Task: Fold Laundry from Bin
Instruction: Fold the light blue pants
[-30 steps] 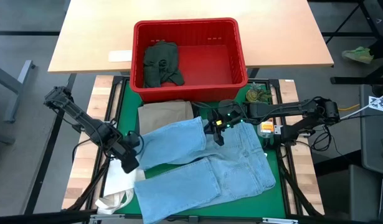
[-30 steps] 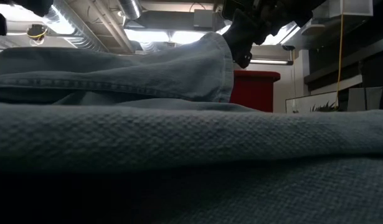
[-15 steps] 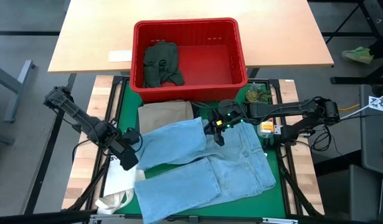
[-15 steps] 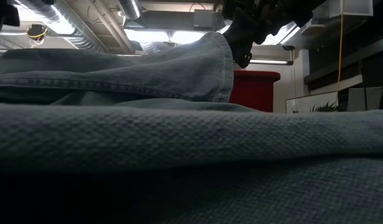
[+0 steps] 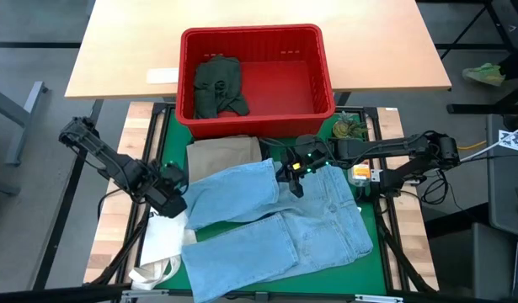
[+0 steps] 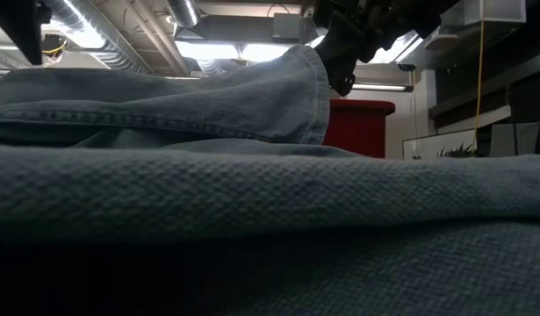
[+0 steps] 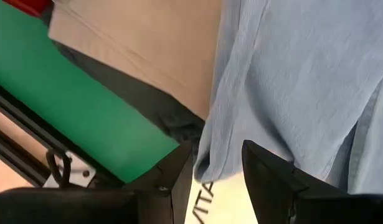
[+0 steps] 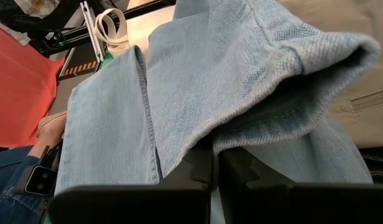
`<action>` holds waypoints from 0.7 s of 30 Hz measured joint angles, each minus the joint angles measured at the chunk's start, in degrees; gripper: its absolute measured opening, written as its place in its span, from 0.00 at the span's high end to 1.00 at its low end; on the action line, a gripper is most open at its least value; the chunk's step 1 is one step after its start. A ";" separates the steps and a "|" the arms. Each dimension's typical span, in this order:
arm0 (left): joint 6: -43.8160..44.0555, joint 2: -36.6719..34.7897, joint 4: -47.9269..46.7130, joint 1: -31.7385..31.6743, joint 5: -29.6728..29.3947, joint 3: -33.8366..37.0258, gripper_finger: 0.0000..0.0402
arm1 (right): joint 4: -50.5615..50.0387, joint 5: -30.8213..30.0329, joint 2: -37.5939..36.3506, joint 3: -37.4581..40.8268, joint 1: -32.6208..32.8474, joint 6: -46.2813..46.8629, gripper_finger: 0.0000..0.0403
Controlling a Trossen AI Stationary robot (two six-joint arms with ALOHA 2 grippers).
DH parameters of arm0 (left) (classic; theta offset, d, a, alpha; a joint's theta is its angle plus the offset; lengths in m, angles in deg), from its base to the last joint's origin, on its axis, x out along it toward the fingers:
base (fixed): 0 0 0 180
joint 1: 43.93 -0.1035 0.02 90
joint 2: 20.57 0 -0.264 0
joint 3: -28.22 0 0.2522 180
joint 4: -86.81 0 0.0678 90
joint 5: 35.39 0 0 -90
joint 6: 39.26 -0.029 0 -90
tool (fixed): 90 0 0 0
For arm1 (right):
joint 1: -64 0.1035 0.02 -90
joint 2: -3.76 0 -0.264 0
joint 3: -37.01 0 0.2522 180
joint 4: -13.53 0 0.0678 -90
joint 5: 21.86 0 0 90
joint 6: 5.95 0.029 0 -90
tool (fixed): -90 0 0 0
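Down low, light blue jeans (image 6: 252, 211) fill more than the lower half of the low view, hiding the table. Lower centre from above, they lie spread on the green mat (image 5: 166, 135), one leg cut off by the frame's bottom edge. Left gripper (image 5: 176, 195) sits at their left hem, jaws parted around the edge, not visibly pinching it. Centre, right gripper (image 5: 291, 178) is clamped tight on a raised fold of the denim. Above that, khaki trousers (image 5: 223, 155) peek out half-covered. Top centre, the red bin (image 5: 326, 71) holds a dark green piece (image 5: 217, 86)
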 joint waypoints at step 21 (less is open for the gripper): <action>-6.89 0.03 7.54 0.00 4.14 9.80 0.67 | -0.04 0.02 -0.02 0.00 0.04 -0.11 0.98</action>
